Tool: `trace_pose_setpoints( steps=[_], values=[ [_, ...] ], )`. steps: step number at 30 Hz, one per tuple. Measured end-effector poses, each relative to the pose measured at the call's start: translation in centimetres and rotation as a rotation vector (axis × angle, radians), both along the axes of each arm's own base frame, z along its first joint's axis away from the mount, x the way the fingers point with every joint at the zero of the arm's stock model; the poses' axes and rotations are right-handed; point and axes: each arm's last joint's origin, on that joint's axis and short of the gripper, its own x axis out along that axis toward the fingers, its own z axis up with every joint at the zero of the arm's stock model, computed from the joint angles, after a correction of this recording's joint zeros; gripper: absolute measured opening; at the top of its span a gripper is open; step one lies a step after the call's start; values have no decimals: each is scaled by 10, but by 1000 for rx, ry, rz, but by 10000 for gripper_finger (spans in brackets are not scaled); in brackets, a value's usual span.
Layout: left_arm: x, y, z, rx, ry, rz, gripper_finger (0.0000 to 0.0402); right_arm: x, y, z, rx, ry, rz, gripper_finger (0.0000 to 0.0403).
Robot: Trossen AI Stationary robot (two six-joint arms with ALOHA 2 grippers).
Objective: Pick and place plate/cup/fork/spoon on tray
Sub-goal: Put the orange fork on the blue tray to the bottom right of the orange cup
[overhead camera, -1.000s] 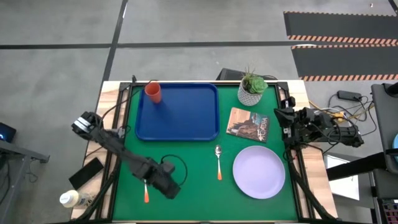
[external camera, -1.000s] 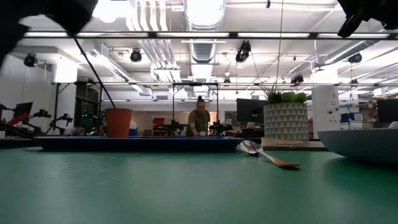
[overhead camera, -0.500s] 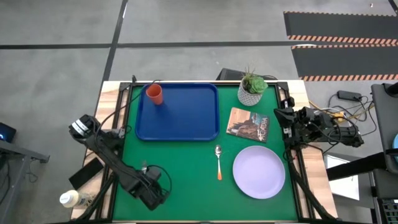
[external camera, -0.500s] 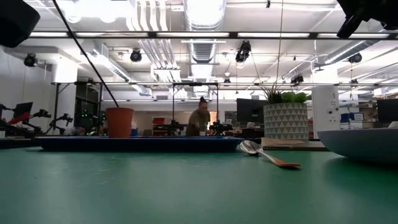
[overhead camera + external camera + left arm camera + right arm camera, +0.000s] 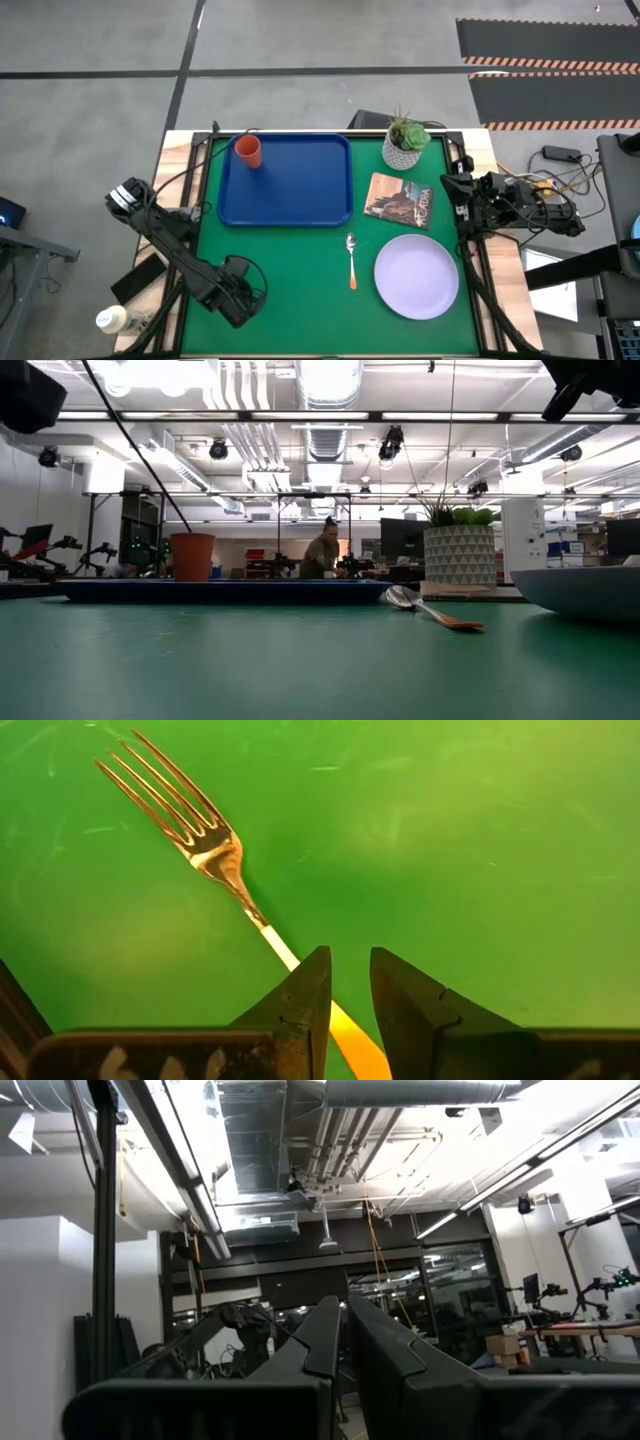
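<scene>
My left gripper (image 5: 237, 292) is over the green mat's near left part, raised. It is part open above the fork (image 5: 215, 845), which has silver tines and an orange handle; the gripper hides it in the high view. The orange-red cup (image 5: 248, 151) stands in the far left corner of the blue tray (image 5: 300, 200). The spoon (image 5: 351, 258) lies on the mat, bowl toward the far edge. The lavender plate (image 5: 417, 277) rests on the mat at the near right. My right gripper (image 5: 462, 200) waits shut at the table's right edge. My left gripper is above the orange part of the fork's handle (image 5: 345, 1025), its two fingers apart. The silver neck and the tines (image 5: 165, 785) stick out ahead of the fingertips, slanting to one side. The fork lies flat on the mat.
A white patterned plant pot (image 5: 404, 143) and a book (image 5: 400, 199) lie right of the tray. A phone (image 5: 138, 279) and a bottle (image 5: 112, 320) sit off the mat's left side. A person (image 5: 322, 556) stands far behind the table.
My left gripper has gone toward the table's left edge. The fork, which showed beside it in the high view a second ago, is now hidden beneath it.
</scene>
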Motion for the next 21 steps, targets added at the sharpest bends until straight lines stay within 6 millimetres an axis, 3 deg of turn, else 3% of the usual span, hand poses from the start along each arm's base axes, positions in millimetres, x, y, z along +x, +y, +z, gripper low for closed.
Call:
trace_pose_setpoints(
  steps=[10, 21],
  values=[
    [-10, 6, -17, 27, 43, 88, 59, 0, 0, 0, 0, 0, 0, 18],
    [-15, 5, -20, 29, 59, 102, 74, 0, 0, 0, 1, 0, 0, 18]
  ],
)
